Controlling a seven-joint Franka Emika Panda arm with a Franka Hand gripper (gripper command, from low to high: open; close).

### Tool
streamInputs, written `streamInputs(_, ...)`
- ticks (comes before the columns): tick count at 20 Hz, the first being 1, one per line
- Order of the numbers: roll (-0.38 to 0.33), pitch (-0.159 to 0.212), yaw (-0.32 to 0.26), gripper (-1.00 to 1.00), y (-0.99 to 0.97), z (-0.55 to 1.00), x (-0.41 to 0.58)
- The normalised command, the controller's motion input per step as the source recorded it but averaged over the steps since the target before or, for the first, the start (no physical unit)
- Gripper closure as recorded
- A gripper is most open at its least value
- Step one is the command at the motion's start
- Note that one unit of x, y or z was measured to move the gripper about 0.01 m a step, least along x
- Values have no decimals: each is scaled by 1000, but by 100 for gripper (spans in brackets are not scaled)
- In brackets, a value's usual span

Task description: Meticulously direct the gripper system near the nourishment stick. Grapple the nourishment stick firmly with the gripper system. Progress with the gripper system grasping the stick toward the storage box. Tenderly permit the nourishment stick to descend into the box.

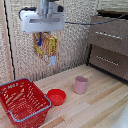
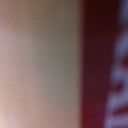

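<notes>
Basket (image 1: 25, 100), red lattice with a blue rim, sits on the wooden table (image 1: 95, 107) well below my gripper (image 1: 44, 35). A red bowl (image 1: 56, 96) and pink cup (image 1: 80, 84) stand beneath me too. My fingers are closed on the orange-yellow snack packet (image 1: 46, 47), which hangs high in the air. My wrist view is only blur.

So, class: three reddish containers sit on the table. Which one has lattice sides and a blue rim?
The red basket, at the exterior view's left. The small red bowl and the pink cup have solid walls and no blue.
</notes>
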Motion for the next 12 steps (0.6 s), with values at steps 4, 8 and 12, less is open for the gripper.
streamInputs(4,-4,103,0,100,1000,-28,12)
streamInputs(8,-9,85,11,100,950,-196,0)
streamInputs(12,-52,21,19,100,523,-370,141)
